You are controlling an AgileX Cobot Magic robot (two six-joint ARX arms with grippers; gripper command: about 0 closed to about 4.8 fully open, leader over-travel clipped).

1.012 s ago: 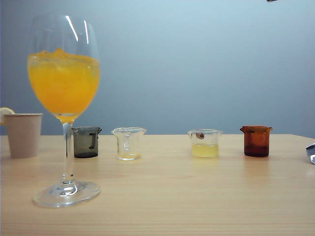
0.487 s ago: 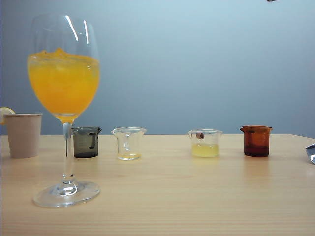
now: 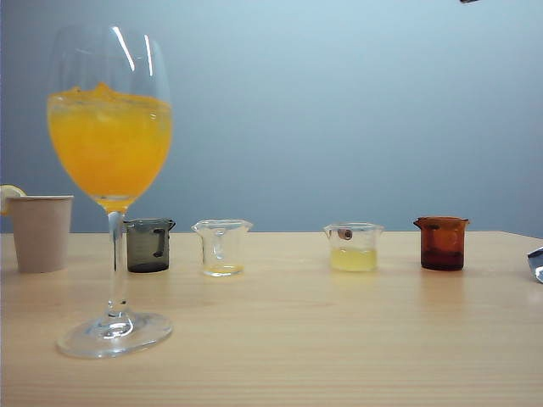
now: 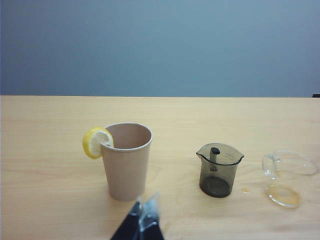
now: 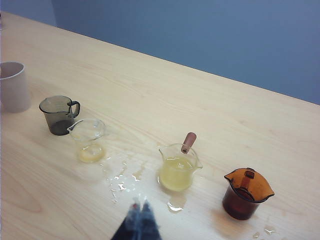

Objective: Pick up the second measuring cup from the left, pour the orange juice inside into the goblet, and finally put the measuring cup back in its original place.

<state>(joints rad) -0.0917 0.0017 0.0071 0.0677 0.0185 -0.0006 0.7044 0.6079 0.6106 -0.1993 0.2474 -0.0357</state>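
Observation:
The goblet point(image 3: 110, 170) stands at the near left, its bowl well filled with orange juice point(image 3: 110, 148). The second measuring cup from the left point(image 3: 221, 247) is clear and upright in the row, with only a thin orange film at its bottom point(image 5: 89, 139) point(image 4: 285, 177). My left gripper point(image 4: 145, 202) hangs shut and holding nothing, well back from the paper cup. In the right wrist view my right gripper point(image 5: 140, 201) is shut and holding nothing, nearer the camera than the clear cup and the yellow cup.
A beige paper cup point(image 3: 40, 233) with a lemon slice point(image 4: 96, 142) stands far left. The row also holds a smoky grey cup point(image 3: 149, 244), a cup of pale yellow liquid point(image 3: 353, 247) and an amber cup point(image 3: 441, 242). Spilled drops point(image 5: 120, 177) wet the table.

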